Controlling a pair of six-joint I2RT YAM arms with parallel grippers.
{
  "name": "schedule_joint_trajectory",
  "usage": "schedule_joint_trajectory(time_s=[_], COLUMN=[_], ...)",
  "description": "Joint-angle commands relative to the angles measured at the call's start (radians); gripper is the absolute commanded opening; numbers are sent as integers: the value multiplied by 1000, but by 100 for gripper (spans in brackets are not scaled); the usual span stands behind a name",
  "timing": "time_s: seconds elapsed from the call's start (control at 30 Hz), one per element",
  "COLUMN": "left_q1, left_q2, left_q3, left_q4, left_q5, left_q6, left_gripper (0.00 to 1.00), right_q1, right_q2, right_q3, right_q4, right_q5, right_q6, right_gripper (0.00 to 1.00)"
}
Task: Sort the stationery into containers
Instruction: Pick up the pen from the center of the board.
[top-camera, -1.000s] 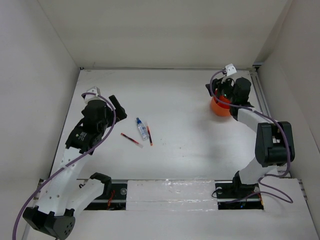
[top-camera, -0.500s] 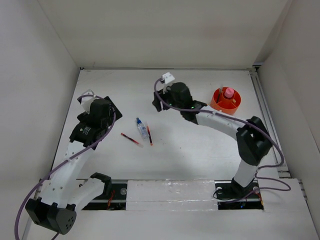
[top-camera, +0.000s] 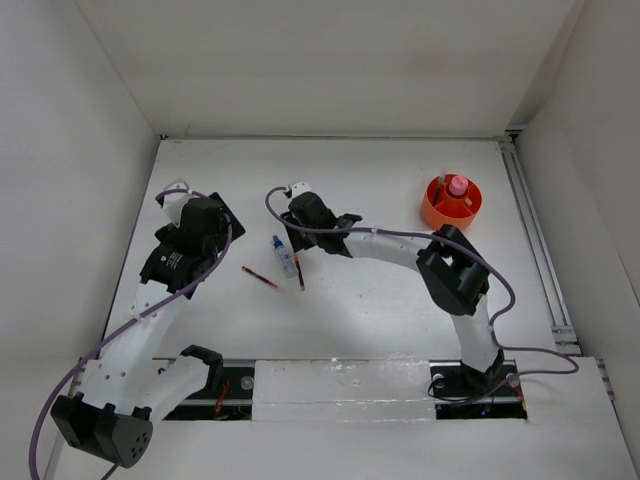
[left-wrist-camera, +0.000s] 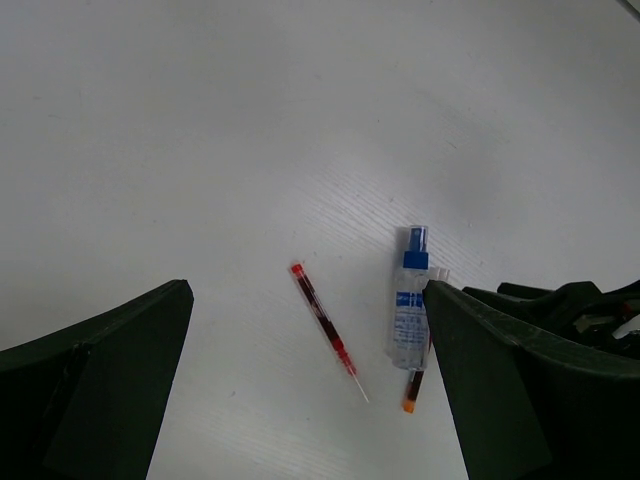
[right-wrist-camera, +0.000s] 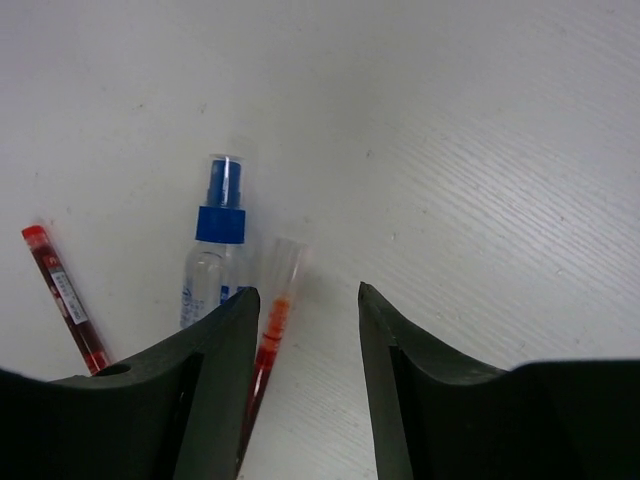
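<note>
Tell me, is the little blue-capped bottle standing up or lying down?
Lying down. The bottle rests flat on its side on the table, its whole length showing.

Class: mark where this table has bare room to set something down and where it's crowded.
Bare: the patch between the orange tub and the clear blue-capped bottle, beyond the right arm; also the far strip of the table. Crowded: the bottle and two thin red pens lie close, the open right gripper over them.
</note>
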Motion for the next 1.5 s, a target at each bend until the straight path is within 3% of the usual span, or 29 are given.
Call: schedule_joint_trajectory(time_s=[0.0,1.0,1.47], left_q1=[3,3,3], left_q2=[0,-28,-28], left_q3=[43,33,24], left_q4=[11,29,29], left_q5=[9,37,37], left_q6=[13,32,32], left_gripper=[100,100,100], right_q1=[31,40,40], right_q2=[19,149,158], right_q3=[73,189,167], right_q4=[-31,-132,-172], right_q5=[60,71,71], right_q6=[33,33,33], right_gripper=[50,47,46])
